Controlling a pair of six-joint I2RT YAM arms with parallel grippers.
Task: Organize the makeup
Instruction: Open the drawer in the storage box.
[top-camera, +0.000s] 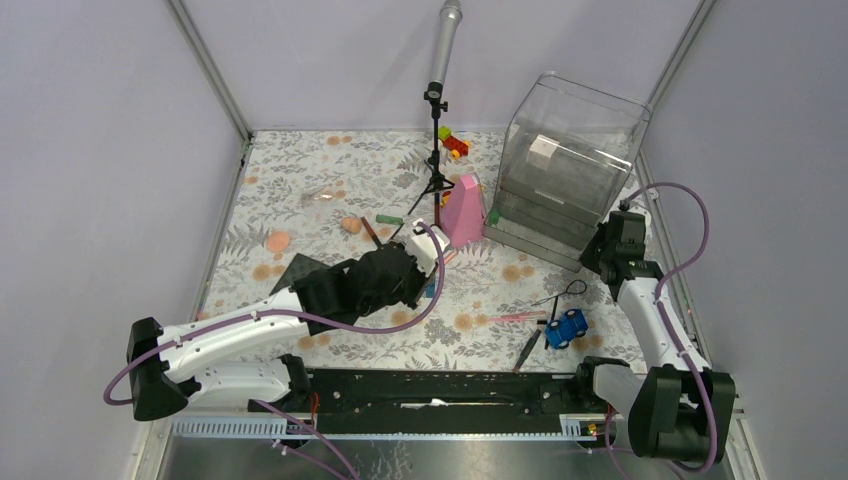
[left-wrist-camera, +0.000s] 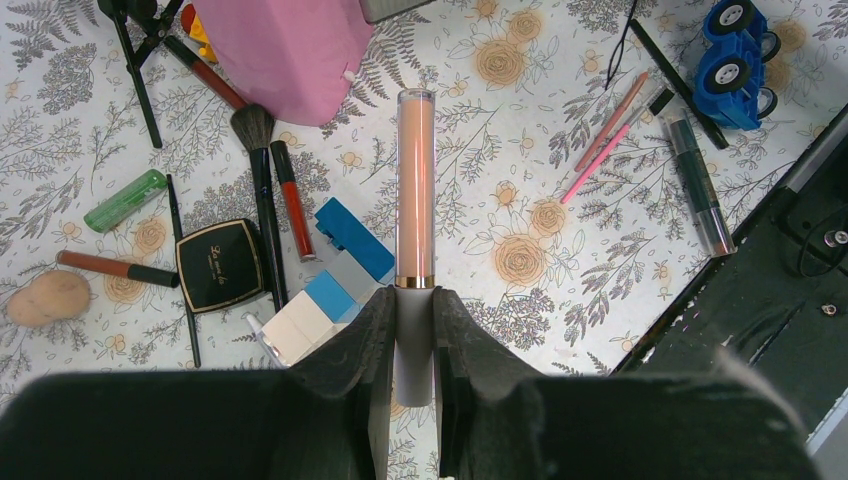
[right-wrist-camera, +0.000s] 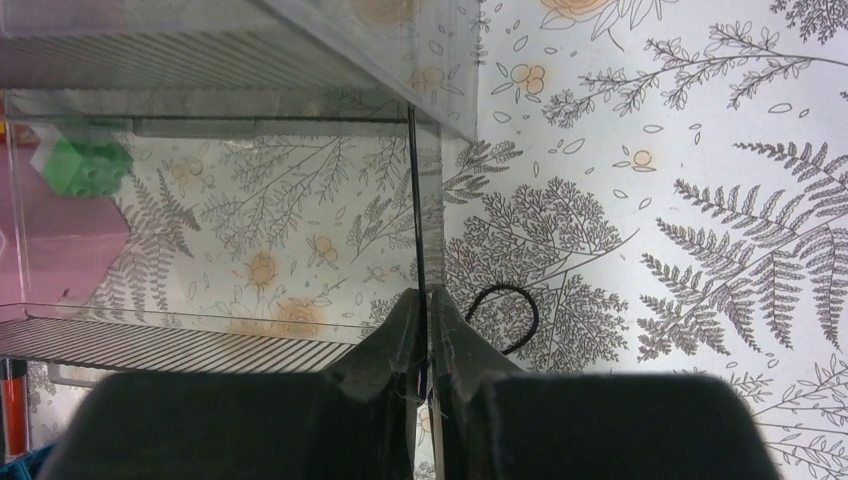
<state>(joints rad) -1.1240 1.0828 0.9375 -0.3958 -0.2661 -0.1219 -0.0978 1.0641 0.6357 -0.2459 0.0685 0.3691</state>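
Observation:
My left gripper (left-wrist-camera: 415, 300) is shut on the white cap of a slim peach makeup tube (left-wrist-camera: 415, 190), which points away from me above the floral mat. Under it lie a black compact (left-wrist-camera: 220, 265), a black-handled brush (left-wrist-camera: 257, 150), a red pencil (left-wrist-camera: 292, 205), a green tube (left-wrist-camera: 125, 200), a peach sponge (left-wrist-camera: 50, 295) and pink pencils (left-wrist-camera: 610, 135). My right gripper (right-wrist-camera: 427, 300) is shut on a thin clear edge of the clear organizer (top-camera: 570, 170) at its near right corner. From above, the left gripper (top-camera: 430, 245) hangs beside the pink cone (top-camera: 463, 210).
Blue and white toy blocks (left-wrist-camera: 335, 280) lie just left of my left fingers. A blue toy car (top-camera: 566, 327) sits near the front rail, a microphone stand (top-camera: 437, 150) at the back. A black hair loop (right-wrist-camera: 505, 320) lies by the organizer, and a green block (right-wrist-camera: 85, 165) shows through its wall.

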